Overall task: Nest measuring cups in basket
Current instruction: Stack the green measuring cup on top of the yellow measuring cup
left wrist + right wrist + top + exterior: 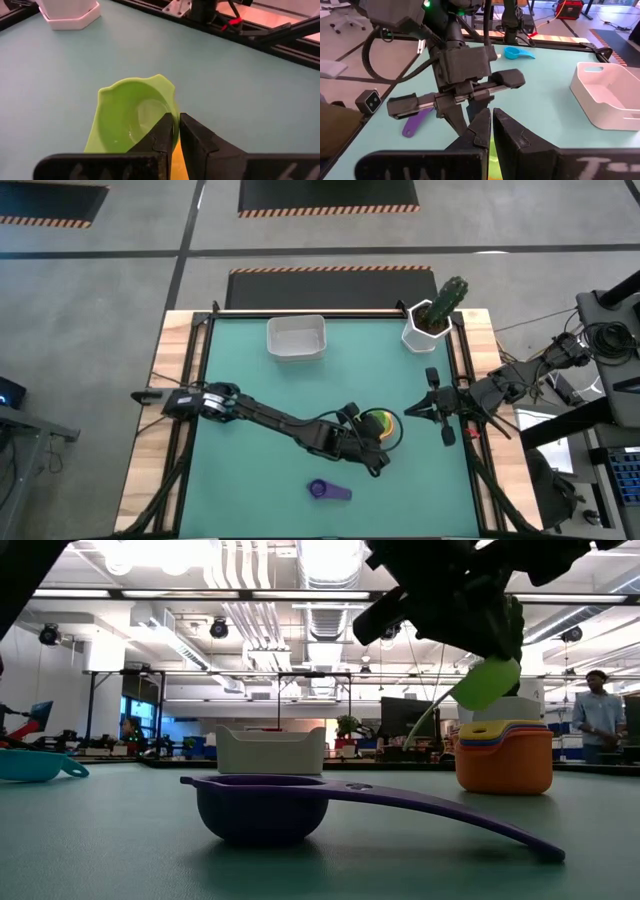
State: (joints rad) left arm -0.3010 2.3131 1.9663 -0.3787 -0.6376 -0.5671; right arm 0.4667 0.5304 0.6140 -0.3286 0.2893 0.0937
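Found the left gripper out over the middle of the table, at the end of the left arm reaching in from the left edge. Noted its fingers drawn almost together, with only a thin gap between them, pinching the edge of the green measuring cup. Saw the green measuring cup carried clear of the table, tilted, just above and slightly to one side of the stack of nested cups. Identified an orange cup as the base of that stack, with yellow and further coloured rims showing above it. Could not tell whether the green measuring cup touched the top rim of the stack.

Located the purple measuring cup alone on the table near the front edge, upright, with its flat handle resting on the surface, well apart from the stack. Located a blue measuring cup near the left edge of the table.

Found the basket at the far edge of the table, with no cup visible inside. Noted the white cactus pot in the far right corner.

Found the right gripper waiting at the right side of the table, fingers pressed together on nothing.

Observed a person standing in the room beyond the table.
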